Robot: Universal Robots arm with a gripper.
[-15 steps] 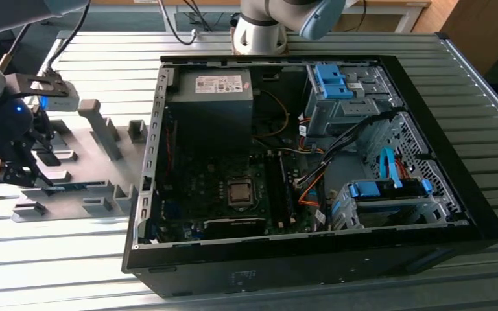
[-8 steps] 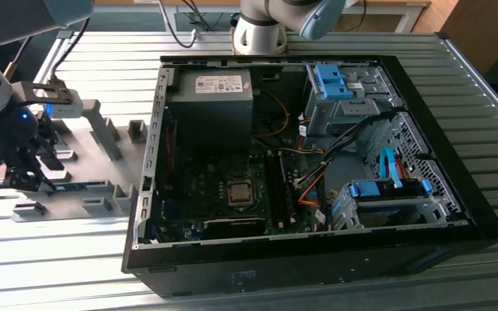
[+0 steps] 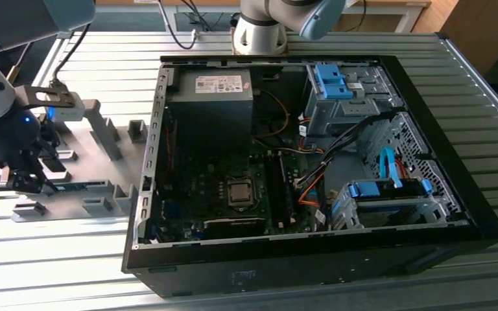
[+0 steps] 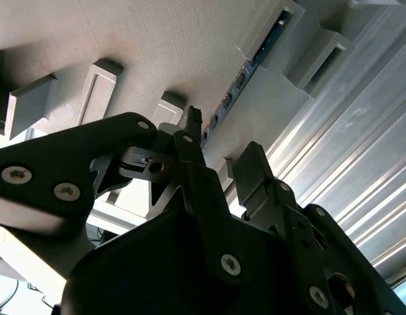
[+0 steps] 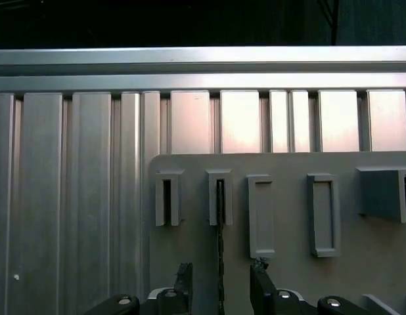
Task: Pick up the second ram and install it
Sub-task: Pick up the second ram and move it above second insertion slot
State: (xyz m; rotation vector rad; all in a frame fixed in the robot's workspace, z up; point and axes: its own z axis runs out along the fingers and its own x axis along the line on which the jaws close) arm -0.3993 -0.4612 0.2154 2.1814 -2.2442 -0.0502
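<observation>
Your fingers (image 5: 261,282) stand open astride the second ram (image 5: 220,216), gaps both sides; it stands on edge in the grey tray (image 5: 288,216) near the bench (image 5: 58,197) edge.

The second ram (image 4: 237,84) is a long, thin blue-green stick with small dark chips. It stands on its long edge on the grey tray (image 5: 288,216), with its far end held in a raised slotted block (image 5: 220,197).
</observation>
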